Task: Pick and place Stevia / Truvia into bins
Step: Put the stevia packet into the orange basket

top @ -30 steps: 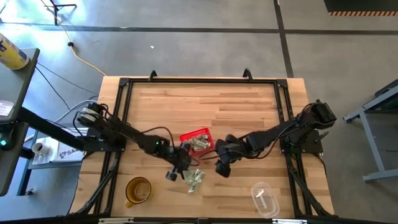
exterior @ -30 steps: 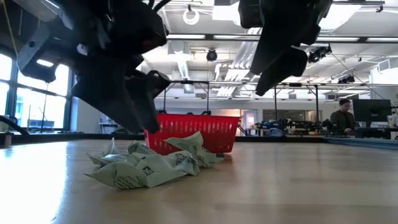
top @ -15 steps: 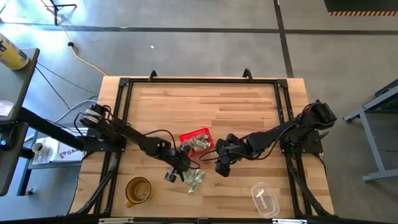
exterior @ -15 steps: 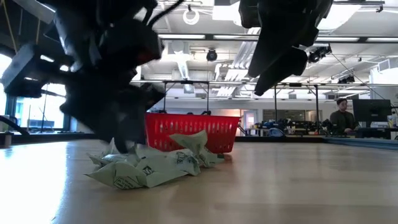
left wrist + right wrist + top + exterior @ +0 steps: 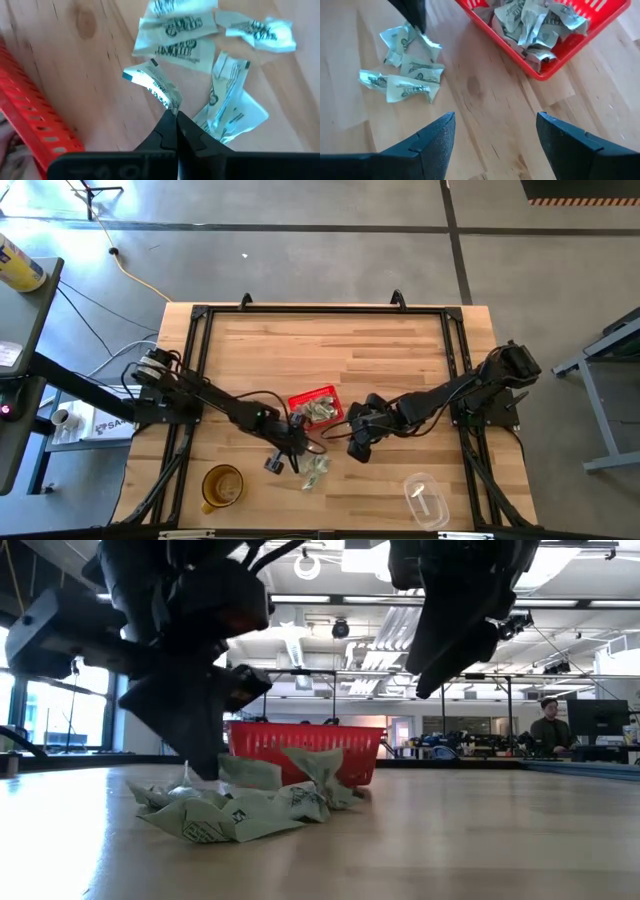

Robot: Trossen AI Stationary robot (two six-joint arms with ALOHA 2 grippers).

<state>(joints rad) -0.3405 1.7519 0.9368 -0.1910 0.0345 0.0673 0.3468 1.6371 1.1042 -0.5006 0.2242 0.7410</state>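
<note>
When set against the view half a second back, finds the left gripper (image 5: 175, 116) no longer at the heap's edge but down on the loose Stevia / Truvia packets (image 5: 316, 470), fingers pressed together on the corner of one packet (image 5: 156, 86). Shows that packet cocked up off the wood in the low view, a little above its neighbours. Reads as a grasp just made: pick done, carry and drop still to come. Leaves several packets lying on the table (image 5: 330, 350) just beside the held one, some touching it or nearly so; cannot tell whether a second is caught along with it.

Puts the red basket (image 5: 302, 399) close by, just beyond the heap, already holding a crumpled layer of packets with room on top. Calls, as a judgement, for a lift clear of the basket's near rim (image 5: 540, 75) before crossing, since the slotted wall stands between heap and inside. Has the right gripper (image 5: 495, 122) hanging above bare wood at the basket's other side, fingers spread and holding nothing, near enough to the basket's corner to crowd a wide swing. Places the amber cup (image 5: 222, 485) and the clear cup (image 5: 425, 498) toward the front edge, both well apart from the short path. Offers open board beyond the basket on its far side.
</note>
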